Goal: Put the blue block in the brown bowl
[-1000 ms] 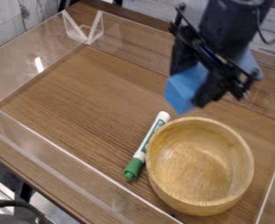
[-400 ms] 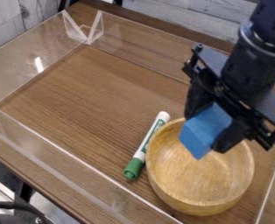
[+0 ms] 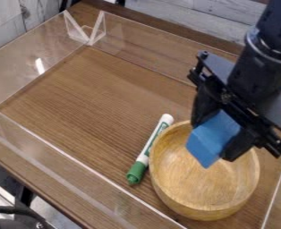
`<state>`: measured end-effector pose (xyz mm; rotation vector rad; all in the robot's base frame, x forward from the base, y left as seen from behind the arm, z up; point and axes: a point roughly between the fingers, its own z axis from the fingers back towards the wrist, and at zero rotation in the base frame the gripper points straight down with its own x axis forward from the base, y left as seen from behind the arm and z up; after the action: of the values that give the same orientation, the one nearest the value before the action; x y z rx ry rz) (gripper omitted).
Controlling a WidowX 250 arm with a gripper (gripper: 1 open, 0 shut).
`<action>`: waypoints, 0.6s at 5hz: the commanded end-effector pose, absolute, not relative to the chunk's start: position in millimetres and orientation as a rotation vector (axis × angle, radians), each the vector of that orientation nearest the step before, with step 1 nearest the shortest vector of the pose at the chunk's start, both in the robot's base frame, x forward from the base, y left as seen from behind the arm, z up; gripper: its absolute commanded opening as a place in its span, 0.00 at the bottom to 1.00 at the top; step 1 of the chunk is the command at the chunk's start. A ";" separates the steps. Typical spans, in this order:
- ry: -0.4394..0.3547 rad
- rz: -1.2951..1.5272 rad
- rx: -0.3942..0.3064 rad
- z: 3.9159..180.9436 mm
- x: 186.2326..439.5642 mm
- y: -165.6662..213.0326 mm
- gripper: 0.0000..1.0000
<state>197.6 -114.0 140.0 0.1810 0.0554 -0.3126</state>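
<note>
So the black tool (image 3: 217, 112) comes in from the top right and it's gripping the blue block (image 3: 211, 139), jaws closed on it. The block hangs below the tool, tilted, with 1 smooth bright-blue face turned to the camera. In this view it sits over the upper part of the brown bowl (image 3: 203, 195), covering a bit of the bowl's far rim. Can't tell from this 1 angle whether the block touches the wood or how far down it is.

The bowl is round, light brown and shallow, with a thick rim, and it's on the wooden bench (image 3: 89, 107) towards the bottom right of the picture. It's easily the biggest loose thing there.

Just left of the bowl there's 1 marker pen (image 3: 149, 150), white along the barrel with green at 1 end. It lies at a slant, the thicker green end nearest the bottom of the picture and the other end up by the bowl's rim.

Clear see-through panels (image 3: 21, 67) run along the left side of the bench, with 1 clear bracket-looking piece (image 3: 86, 29) up near the top left. Down in the bottom left corner there are some black cables (image 3: 14, 213), partly cut off by the picture edge.
</note>
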 end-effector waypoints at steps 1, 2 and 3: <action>-0.004 -0.307 0.151 152.8 200.2 -116.5 0.00; -0.005 -0.295 0.142 151.6 201.3 -116.8 0.00; -0.008 -0.285 0.135 151.3 203.3 -116.9 0.00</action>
<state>199.1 -115.9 137.6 0.1622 0.0456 -0.2937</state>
